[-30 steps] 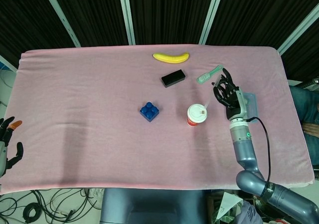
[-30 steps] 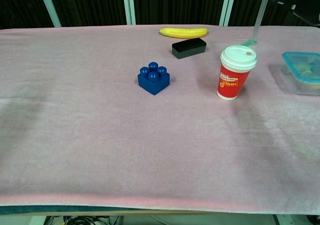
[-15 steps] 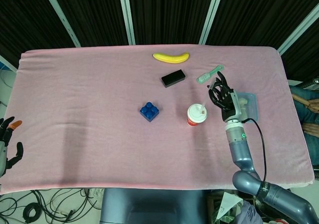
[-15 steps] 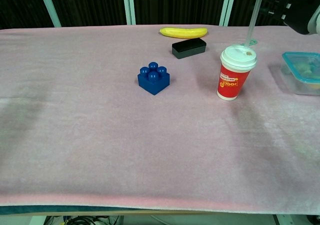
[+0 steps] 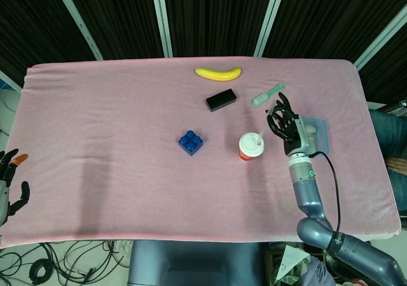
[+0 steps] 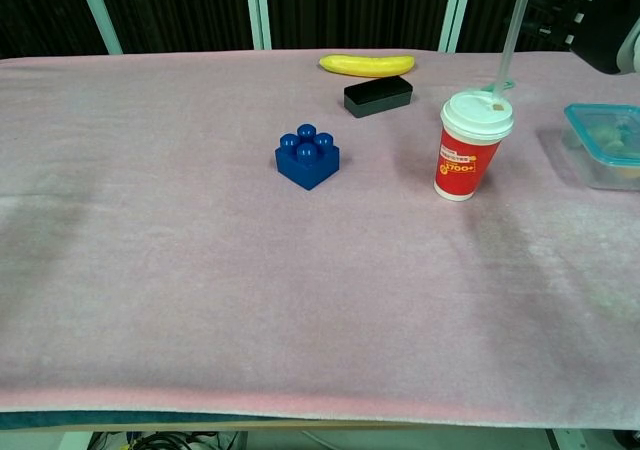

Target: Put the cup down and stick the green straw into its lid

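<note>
The red paper cup (image 5: 250, 149) (image 6: 466, 152) with a white lid stands upright on the pink cloth, right of centre. My right hand (image 5: 284, 122) (image 6: 597, 12) hovers just right of it and pinches a pale green straw (image 5: 261, 133) (image 6: 511, 38). The straw slants down to the rear of the lid, close to its small hole; I cannot tell whether the tip is inside. My left hand (image 5: 9, 183) hangs off the table's near left edge, fingers apart and holding nothing.
A blue brick (image 5: 190, 142) (image 6: 307, 156) sits left of the cup. Behind it lie a black box (image 5: 220, 100) (image 6: 378, 95), a banana (image 5: 218, 73) (image 6: 366, 65) and a green brush (image 5: 266, 95). A clear blue-rimmed container (image 5: 316, 133) (image 6: 604, 145) stands under my right wrist.
My right hand has moved left toward the cup, bringing the straw's lower end from behind the cup to the lid. Over the last half second it barely shifted.
</note>
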Robot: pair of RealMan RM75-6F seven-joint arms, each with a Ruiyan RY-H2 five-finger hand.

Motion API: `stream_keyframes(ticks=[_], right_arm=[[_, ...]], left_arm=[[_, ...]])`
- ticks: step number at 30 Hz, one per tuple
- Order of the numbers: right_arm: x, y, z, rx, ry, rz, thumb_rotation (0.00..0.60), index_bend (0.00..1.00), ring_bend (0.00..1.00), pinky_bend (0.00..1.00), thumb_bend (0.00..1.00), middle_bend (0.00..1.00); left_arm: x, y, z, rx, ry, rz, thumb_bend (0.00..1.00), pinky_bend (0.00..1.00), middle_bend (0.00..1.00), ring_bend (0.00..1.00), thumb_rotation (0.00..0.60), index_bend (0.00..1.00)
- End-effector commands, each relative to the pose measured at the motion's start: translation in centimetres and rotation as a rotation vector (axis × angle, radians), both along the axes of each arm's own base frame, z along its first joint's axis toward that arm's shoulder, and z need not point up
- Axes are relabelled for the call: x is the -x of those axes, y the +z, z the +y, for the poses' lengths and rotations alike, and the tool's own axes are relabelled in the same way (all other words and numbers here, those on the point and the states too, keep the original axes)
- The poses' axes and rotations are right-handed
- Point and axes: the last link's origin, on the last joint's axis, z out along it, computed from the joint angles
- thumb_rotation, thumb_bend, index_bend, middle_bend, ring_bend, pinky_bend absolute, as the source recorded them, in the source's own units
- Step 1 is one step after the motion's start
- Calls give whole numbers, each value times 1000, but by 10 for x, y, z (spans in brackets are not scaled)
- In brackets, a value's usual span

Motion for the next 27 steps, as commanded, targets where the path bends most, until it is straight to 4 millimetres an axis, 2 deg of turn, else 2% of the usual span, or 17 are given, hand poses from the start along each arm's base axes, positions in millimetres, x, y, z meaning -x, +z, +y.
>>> stream_keyframes(ticks=[1, 27], right_arm=[[1, 0, 0, 0, 0, 3, 600, 639, 1, 181, 345, 0], [7, -3, 0, -5, -12, 15, 600, 641, 1, 180, 346, 0]], left_arm=[[0, 0, 0, 0, 0, 0, 581, 0, 92, 23, 600, 201], [0, 0, 0, -1, 2, 1, 580, 0, 93, 23, 600, 201]])
